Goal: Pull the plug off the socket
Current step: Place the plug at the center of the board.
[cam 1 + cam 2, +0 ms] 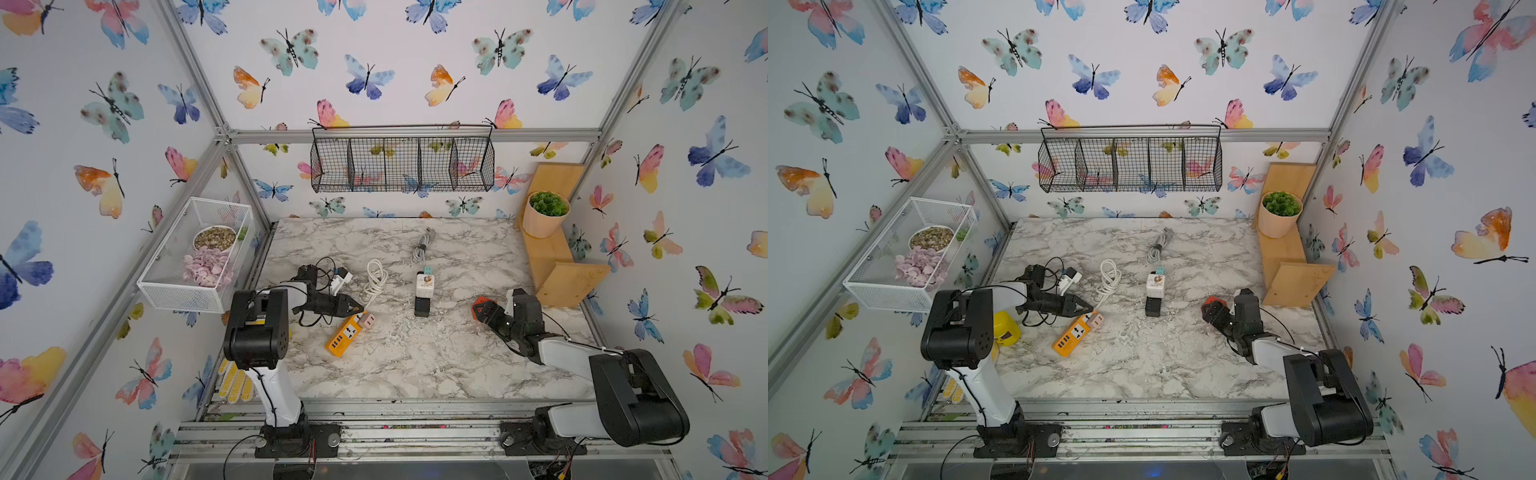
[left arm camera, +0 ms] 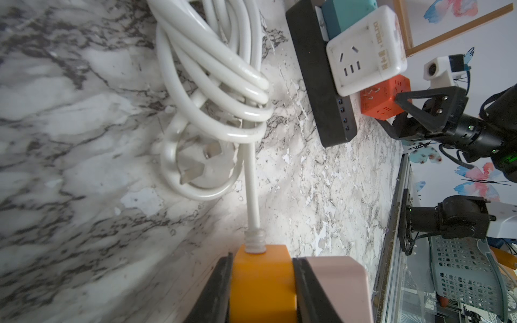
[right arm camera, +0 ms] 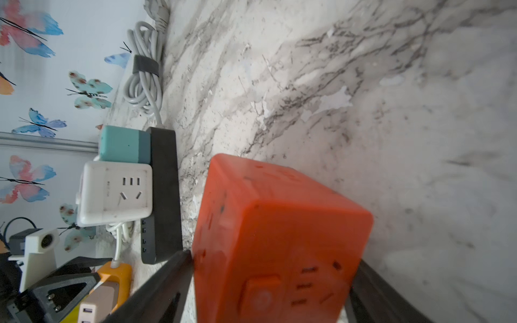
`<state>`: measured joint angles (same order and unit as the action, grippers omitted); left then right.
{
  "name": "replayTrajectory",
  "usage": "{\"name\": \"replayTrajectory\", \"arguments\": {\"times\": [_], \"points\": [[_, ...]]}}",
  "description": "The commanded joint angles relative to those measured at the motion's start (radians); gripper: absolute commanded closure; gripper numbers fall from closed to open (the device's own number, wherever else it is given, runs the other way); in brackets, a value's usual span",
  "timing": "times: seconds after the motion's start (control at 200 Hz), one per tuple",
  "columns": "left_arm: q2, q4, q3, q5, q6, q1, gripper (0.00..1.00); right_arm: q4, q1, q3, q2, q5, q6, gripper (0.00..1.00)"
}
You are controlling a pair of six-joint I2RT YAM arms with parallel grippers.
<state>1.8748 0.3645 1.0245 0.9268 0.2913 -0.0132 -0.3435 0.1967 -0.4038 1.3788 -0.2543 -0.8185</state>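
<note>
My left claw (image 1: 356, 308) is clamped across the cord end of the yellow power strip (image 1: 343, 336), which lies flat near the left edge of the table (image 1: 415, 365). The pink plug (image 1: 367, 320) sits seated in that strip, right beside one finger, so it is still in its socket. The strip's white cord (image 1: 375, 282) lies coiled just behind it. My right claw (image 1: 483, 311) straddles the orange cube socket (image 3: 274, 232) near the right edge. Its jaws flank the cube closely, but I cannot tell whether they press on it or stand just clear. Toward the table's middle, the black strip (image 1: 422, 309) carries a white cube adapter (image 1: 424, 284) and a teal plug (image 1: 427, 271).
</note>
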Motion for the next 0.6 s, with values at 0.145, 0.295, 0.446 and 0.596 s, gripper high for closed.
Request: {"name": "replayTrajectory", "arguments": {"times": [0.145, 0.295, 0.446, 0.596], "points": [[0.035, 0.064, -0.032, -0.026, 0.022, -0.005, 1.00, 0.144, -0.003, -0.011, -0.099, 0.079, 0.029, 0.04], [0.037, 0.058, -0.035, -0.035, 0.019, -0.004, 1.00, 0.280, -0.003, -0.050, -0.186, 0.127, 0.060, 0.02], [0.040, 0.057, -0.031, -0.033, 0.016, -0.005, 1.00, 0.421, -0.003, -0.099, -0.277, 0.153, 0.090, 0.03], [0.044, 0.055, -0.031, -0.031, 0.016, -0.004, 1.00, 0.438, -0.003, -0.128, -0.386, 0.009, 0.088, 0.12]]}}
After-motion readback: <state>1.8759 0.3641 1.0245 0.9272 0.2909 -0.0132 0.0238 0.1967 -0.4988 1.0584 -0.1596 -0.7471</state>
